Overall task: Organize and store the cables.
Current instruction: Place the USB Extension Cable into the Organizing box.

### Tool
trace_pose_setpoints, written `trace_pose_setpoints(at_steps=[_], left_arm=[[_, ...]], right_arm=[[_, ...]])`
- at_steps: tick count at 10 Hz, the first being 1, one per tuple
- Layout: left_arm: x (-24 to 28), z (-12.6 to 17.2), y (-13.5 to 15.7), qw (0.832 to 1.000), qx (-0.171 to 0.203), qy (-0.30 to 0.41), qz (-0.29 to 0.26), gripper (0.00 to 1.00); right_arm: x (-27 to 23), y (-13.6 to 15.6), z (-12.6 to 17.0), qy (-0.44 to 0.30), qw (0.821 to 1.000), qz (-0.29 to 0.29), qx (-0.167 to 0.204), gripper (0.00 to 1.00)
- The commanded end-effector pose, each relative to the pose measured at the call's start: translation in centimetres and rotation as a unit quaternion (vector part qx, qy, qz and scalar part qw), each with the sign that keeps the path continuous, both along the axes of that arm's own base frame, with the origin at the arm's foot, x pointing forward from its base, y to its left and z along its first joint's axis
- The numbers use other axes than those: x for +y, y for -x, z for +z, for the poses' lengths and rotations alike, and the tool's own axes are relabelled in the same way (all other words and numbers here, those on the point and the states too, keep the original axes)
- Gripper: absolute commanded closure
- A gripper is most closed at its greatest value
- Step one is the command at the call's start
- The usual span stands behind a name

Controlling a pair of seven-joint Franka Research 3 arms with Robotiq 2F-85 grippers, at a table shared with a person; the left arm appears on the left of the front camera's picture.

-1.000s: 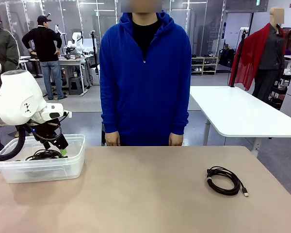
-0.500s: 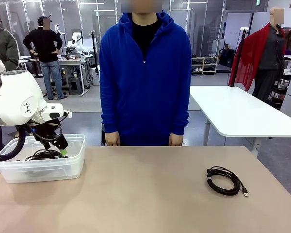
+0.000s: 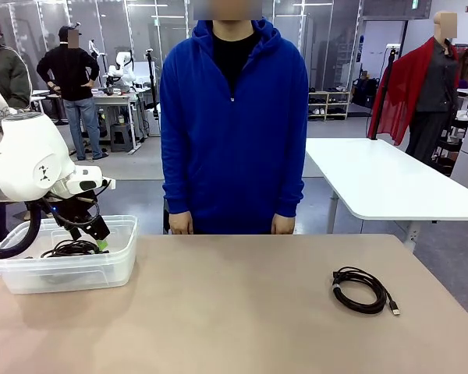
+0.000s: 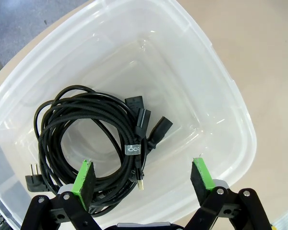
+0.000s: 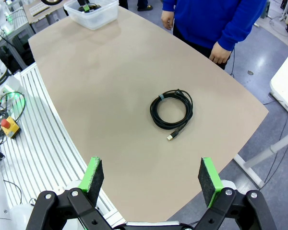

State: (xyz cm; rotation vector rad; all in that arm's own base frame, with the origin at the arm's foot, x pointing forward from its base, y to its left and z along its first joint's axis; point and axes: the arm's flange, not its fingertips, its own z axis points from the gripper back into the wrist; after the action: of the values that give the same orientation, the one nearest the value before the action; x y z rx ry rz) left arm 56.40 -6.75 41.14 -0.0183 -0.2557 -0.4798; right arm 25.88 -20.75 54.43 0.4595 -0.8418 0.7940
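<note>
My left gripper hangs over the clear plastic bin with its jaws spread wide and nothing between the green pads. In the left wrist view the stored cables lie as a loose black bundle in the lower left of the frame, on the bin floor just beyond the pads, with a strap tag and several plugs pointing toward the middle. Across the last second nothing has shifted: the arm sits in the same pose at the left edge of the front view, the bundle lies as it did, and the jaws have stayed apart. I read that as a drop already made and the arm pausing before it pulls out (no grip left to undo).

My right gripper is likewise spread and empty, looking down from high above the table. The remaining coiled cable lies in the middle of that frame, alone on the bare top, its USB end trailing toward the lower centre. I judge that coil to be the next job.

The front view puts the loose coil at lower right and the bin at lower left, well apart, with the person in the blue hoodie standing behind, hands down. It cannot show the plugs inside the bin; the left wrist view can.
</note>
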Motion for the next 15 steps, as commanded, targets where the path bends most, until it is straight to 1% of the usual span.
trace_pose_setpoints(at_steps=[1, 4, 5, 8, 10, 11, 12, 13, 14, 15], left_arm=[[0.0, 0.0, 0.0, 1.000, 0.000, 0.000, 0.000, 0.00], [0.0, 0.0, 0.0, 1.000, 0.000, 0.000, 0.000, 0.00], [0.5, 1.6, 1.3, 1.000, -0.012, 0.010, -0.012, 0.00], [0.9, 6.1, 5.6, 0.995, -0.047, 0.024, -0.088, 0.00], [0.5, 8.0, 7.9, 0.990, -0.071, 0.016, -0.124, 0.00], [0.2, 8.7, 9.0, 0.987, -0.087, 0.020, -0.134, 0.00], [0.0, 9.4, 10.6, 0.985, -0.096, 0.025, -0.144, 0.00], [-0.1, 9.6, 11.8, 0.983, -0.098, 0.027, -0.150, 0.00], [-0.2, 9.7, 13.3, 0.983, -0.087, 0.022, -0.158, 0.00], [-0.3, 9.5, 14.5, 0.982, -0.087, 0.012, -0.166, 0.00]], right_arm=[[0.0, -0.1, 0.0, 0.001, 1.000, -0.002, -0.001, 0.00], [0.0, -0.1, 0.0, 0.001, 1.000, -0.002, -0.001, 0.00], [0.0, -0.1, 0.0, 0.001, 1.000, -0.002, -0.001, 0.00], [0.0, -0.1, 0.0, 0.001, 1.000, -0.002, -0.001, 0.00], [0.0, -0.1, 0.0, 0.001, 1.000, -0.002, -0.001, 0.00], [0.0, -0.1, 0.0, 0.001, 1.000, -0.002, -0.001, 0.00], [0.0, 0.0, 0.0, 0.000, 1.000, 0.000, 0.000, 0.00], [1.7, 0.0, 0.3, 0.042, 0.999, -0.001, 0.007, 0.00], [3.0, -0.5, 0.6, 0.055, 0.998, 0.010, 0.023, 0.00], [4.2, -1.6, 0.8, 0.062, 0.997, 0.010, 0.042, 0.00]])
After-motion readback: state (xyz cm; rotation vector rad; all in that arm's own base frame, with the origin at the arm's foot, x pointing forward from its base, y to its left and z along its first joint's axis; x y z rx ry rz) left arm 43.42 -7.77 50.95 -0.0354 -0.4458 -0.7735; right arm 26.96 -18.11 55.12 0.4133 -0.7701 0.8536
